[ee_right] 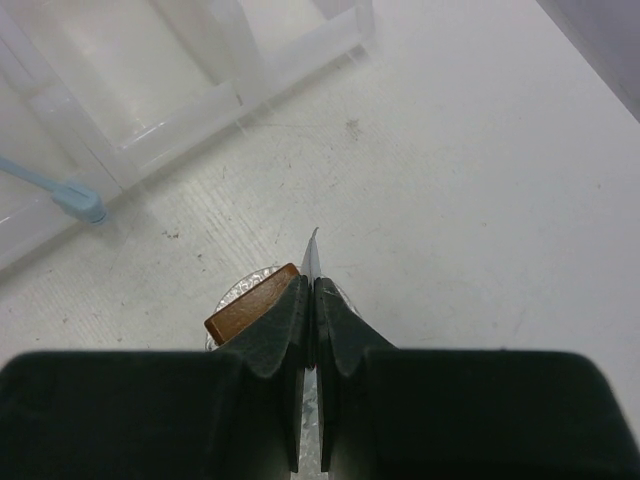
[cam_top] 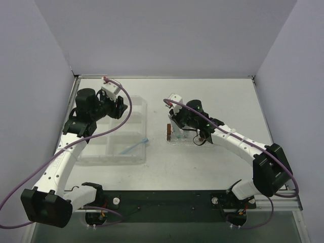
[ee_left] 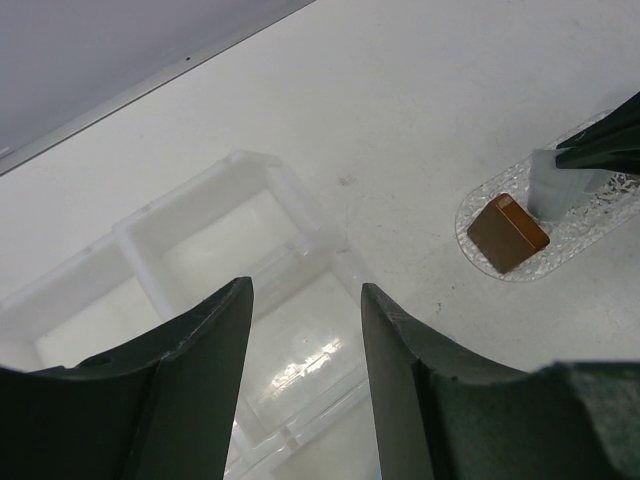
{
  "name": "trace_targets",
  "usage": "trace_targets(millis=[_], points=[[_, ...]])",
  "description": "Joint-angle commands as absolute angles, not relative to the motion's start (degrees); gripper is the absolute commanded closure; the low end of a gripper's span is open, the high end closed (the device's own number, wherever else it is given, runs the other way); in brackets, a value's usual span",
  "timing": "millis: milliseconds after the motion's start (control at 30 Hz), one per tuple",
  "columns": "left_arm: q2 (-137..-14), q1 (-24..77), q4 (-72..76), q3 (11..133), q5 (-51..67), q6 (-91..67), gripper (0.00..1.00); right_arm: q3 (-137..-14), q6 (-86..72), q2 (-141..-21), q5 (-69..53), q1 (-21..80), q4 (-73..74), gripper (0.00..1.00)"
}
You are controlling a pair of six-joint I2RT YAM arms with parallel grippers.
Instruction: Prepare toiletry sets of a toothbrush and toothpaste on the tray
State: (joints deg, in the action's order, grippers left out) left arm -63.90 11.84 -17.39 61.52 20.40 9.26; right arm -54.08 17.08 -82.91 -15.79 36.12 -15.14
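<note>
The clear bumpy oval tray (ee_left: 474, 206) lies at mid-table, also seen in the top view (cam_top: 188, 141). My right gripper (ee_right: 311, 285) is shut on the flat crimped end of a pale toothpaste tube (ee_right: 313, 248) and holds it upright on the tray; the tube also shows in the left wrist view (ee_left: 551, 190). The light-blue toothbrush (cam_top: 134, 147) lies in the clear box with its head over the rim (ee_right: 82, 205). My left gripper (ee_left: 305, 305) is open and empty above the box, shown in the top view (cam_top: 117, 106).
A small brown block (ee_left: 507, 233) sits on the tray's left end, beside the tube. The clear rectangular compartment box (cam_top: 114, 134) takes up the left half of the table. Grey walls enclose the table.
</note>
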Motion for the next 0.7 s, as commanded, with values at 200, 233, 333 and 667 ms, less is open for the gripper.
trace_targets(millis=[200,233,333,667], points=[[-65.48,11.43,-16.00,62.49,20.13,8.79,0.43,-50.98,16.08,-79.89,-14.33,36.39,-22.41,1.00],[-65.48,11.34,-16.00,62.49,20.13,8.88,0.43,-50.63,16.00,-79.81,-14.33,36.30,-22.76,1.00],[-65.65,11.43,-16.17,62.49,20.04,8.88,0.43,-50.27,16.00,-79.37,-13.89,36.30,-23.47,1.00],[-66.18,11.43,-16.26,62.40,19.78,8.96,0.43,-49.31,16.00,-78.22,-12.92,35.95,-25.75,1.00]])
